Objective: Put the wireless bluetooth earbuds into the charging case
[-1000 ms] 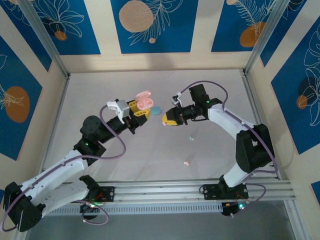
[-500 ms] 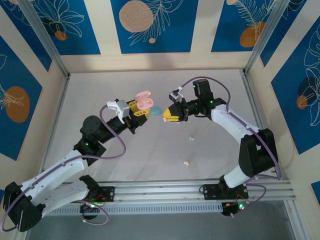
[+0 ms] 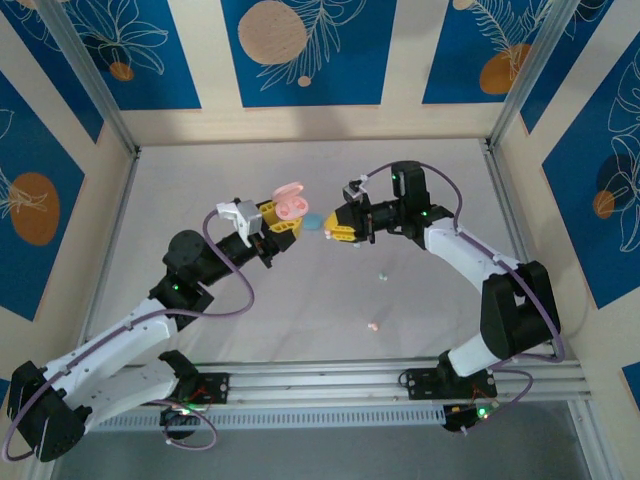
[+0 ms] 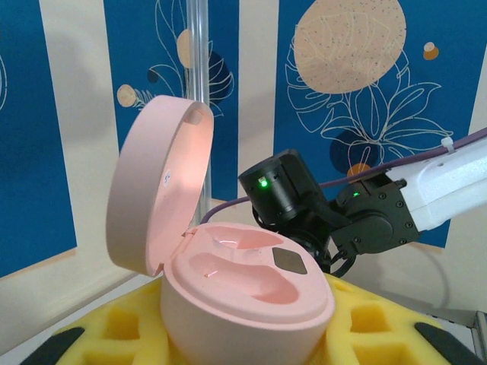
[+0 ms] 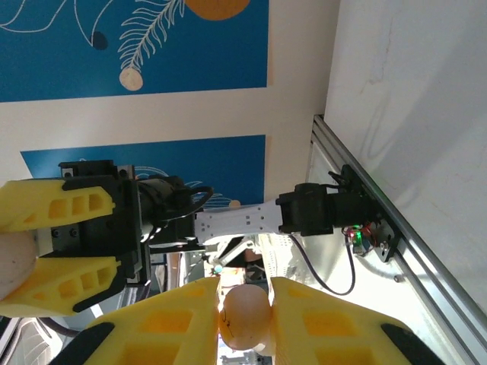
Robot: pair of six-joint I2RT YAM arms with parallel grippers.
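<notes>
Edged upward with right end effector clamped on a tiny peach-pink plastic earbud, now near the open pink pebble-shaped case clamped in left end effector, sockets seemingly unfilled, insertion pending.

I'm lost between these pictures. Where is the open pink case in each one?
Top external: the pink case is mid-table, held in the left gripper.
Left wrist: pink case at lower centre, lid open.
Right wrist: likely the pale sliver at the far left edge.
Shared landmark: the yellow fingers clamping it.
</notes>
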